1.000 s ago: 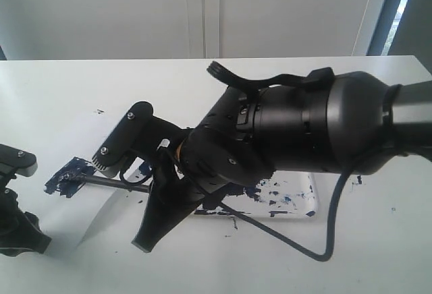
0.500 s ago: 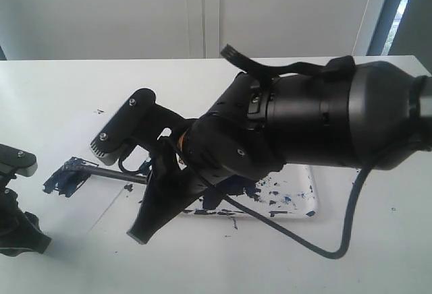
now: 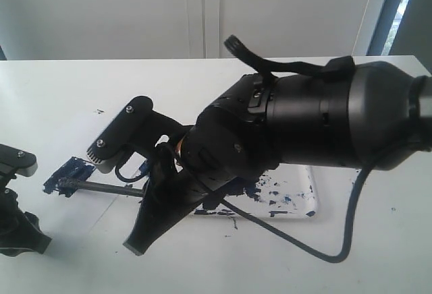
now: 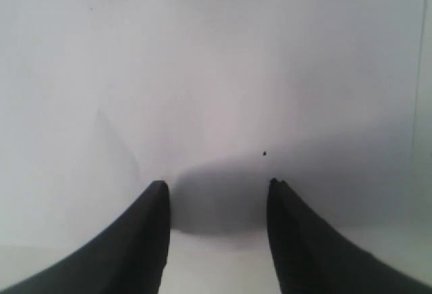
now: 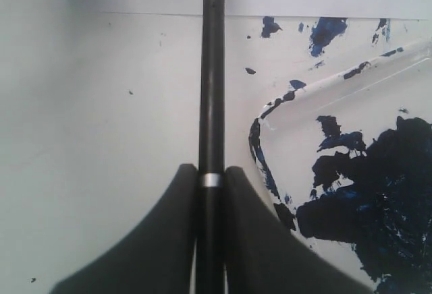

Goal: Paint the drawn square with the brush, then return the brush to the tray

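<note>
The white table [image 3: 67,92] fills the scene, and most of what shows above it is the bulky black right arm [image 3: 324,125] reaching across toward the left. Under that arm lies the clear tray [image 3: 304,187], blotched with dark blue paint and partly hidden. Just beside it is a sheet of white paper [image 3: 74,139].

The left gripper [image 4: 216,186] hangs low over bare white surface, its fingers spread with nothing between them. The right gripper [image 5: 210,179] is clamped on the brush [image 3: 108,187], the fingers meeting the black shaft at a thin silver band.

The brush points away from the tray, and its wet tip sits on the drawn square [image 3: 67,176], which is already smeared with blue over most of its inside.

The brush looks light, thin and stiff (a round, smooth shaft, so it could likely twist or roll in a loose grip). The mid-shaft hold, well back from the loaded tip, seems the right place, since it keeps the fingers out of the paint.
</note>
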### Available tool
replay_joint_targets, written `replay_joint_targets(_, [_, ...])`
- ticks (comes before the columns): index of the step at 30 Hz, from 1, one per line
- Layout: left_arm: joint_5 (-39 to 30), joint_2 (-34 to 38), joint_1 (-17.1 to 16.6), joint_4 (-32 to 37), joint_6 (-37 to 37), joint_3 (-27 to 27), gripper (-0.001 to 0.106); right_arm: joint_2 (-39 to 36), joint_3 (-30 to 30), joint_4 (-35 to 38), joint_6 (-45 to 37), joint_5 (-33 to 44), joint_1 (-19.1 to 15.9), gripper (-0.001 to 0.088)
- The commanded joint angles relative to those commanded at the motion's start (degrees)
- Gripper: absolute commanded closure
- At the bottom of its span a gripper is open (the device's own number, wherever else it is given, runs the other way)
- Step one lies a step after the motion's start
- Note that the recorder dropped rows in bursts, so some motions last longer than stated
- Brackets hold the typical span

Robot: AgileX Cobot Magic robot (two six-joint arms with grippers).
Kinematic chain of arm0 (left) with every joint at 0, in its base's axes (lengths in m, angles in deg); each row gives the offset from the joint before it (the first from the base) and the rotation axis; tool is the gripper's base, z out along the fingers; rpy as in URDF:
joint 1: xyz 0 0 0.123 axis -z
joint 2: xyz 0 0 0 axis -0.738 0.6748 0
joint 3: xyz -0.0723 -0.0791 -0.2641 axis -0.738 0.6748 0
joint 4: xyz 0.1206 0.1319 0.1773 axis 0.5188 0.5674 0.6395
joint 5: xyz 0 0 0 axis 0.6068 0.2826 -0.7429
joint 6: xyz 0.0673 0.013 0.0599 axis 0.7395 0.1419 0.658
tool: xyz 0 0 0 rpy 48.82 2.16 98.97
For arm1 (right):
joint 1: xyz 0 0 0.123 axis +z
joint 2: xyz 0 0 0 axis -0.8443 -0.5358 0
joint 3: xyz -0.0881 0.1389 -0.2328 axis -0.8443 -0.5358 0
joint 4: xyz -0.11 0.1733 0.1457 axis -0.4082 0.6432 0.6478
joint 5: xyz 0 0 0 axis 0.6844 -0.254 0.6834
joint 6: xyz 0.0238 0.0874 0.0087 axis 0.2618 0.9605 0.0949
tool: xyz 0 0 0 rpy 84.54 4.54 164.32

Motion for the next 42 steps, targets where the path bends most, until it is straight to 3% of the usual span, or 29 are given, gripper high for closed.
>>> replay_joint_targets(7, [0.00,0.00,0.00,0.00,0.00,0.00,0.054,-1.11,0.00,0.16,-0.14,-1.41,0.00,0.0868])
replay_joint_targets(17, [-0.16,0.00,0.00,0.00,0.00,0.00,0.054,4.45,0.00,-1.09,-0.14,-3.14,0.00,0.0868])
replay_joint_targets(23, [-0.25,0.00,0.00,0.00,0.00,0.00,0.054,6.44,0.00,-8.02,4.35,-1.40,0.00,0.0868])
replay_joint_targets(42, [-0.12,0.00,0.00,0.00,0.00,0.00,0.054,-0.13,0.00,-24.60,17.59,1.09,-0.09,0.0868])
